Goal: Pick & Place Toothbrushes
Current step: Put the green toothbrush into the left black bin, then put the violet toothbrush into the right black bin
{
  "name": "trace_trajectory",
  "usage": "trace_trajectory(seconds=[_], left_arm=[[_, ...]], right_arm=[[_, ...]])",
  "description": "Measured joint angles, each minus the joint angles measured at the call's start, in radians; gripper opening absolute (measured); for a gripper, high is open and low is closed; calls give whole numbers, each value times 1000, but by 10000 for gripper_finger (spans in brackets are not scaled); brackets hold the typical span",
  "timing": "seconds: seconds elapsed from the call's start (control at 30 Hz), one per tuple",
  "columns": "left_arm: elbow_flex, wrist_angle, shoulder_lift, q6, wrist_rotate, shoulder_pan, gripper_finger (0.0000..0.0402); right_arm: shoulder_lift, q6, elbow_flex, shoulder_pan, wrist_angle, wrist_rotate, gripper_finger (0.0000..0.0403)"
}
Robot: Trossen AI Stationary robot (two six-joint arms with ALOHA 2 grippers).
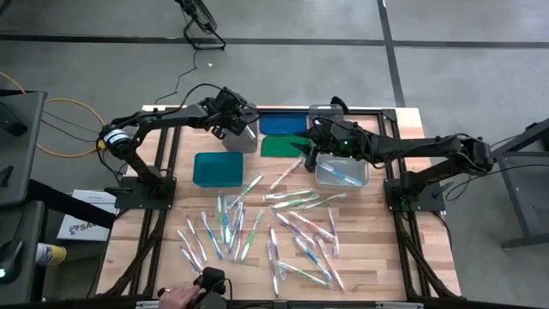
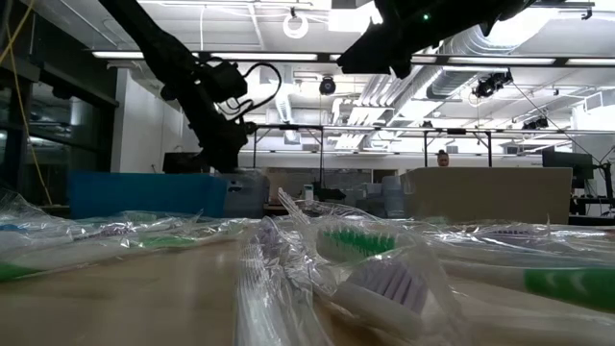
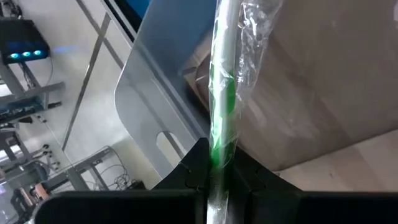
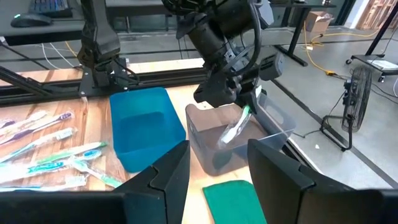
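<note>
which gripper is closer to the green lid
Right. The right gripper hovers high above the green lid's edge; the left gripper is farther off, over the clear bin, shut on a green toothbrush.

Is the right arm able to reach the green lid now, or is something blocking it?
Probably yes. The right gripper hangs high above the green lid with open fingers and nothing lies on the lid; the left gripper is busy over the clear bin.

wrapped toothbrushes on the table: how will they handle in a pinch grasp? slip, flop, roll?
Probably slippery: the toothbrushes lie in loose clear wrap that looks crinkly in the low view. The stick itself seems stiff: the green toothbrush in the left gripper stands straight while its wrap sags aside. Likely light, and unlikely to roll far.
</note>
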State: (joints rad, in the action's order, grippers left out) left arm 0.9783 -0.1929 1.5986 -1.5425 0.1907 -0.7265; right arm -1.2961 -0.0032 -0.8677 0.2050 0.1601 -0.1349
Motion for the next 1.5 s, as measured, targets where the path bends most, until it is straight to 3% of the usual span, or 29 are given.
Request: trace_trajectory(seconds=[0.13,0.4,0.57,0.73,1.0,1.23,1.5], left_arm=[[0,-6,0,21,-12,0,25],[0,-28,-2,28,-13,0,153],[22,-52,-7,49,31,22,197],[84,-181,-36,141,80,55,195],[102,-322,-163,322,-32,80,166],[101,-378,-262,404,-179,99,150],[101,-378,-289,396,-181,182,148]], right_arm=[[0,3,0,0,0,0,153],[0,16,0,0,0,0,153],[0,37,0,-1,-16,5,153],[20,40,0,-21,-120,-5,153],[98,125,0,-57,-396,-1,153],[129,468,1,-119,-688,24,153],[125,928,1,-268,-887,113,153]])
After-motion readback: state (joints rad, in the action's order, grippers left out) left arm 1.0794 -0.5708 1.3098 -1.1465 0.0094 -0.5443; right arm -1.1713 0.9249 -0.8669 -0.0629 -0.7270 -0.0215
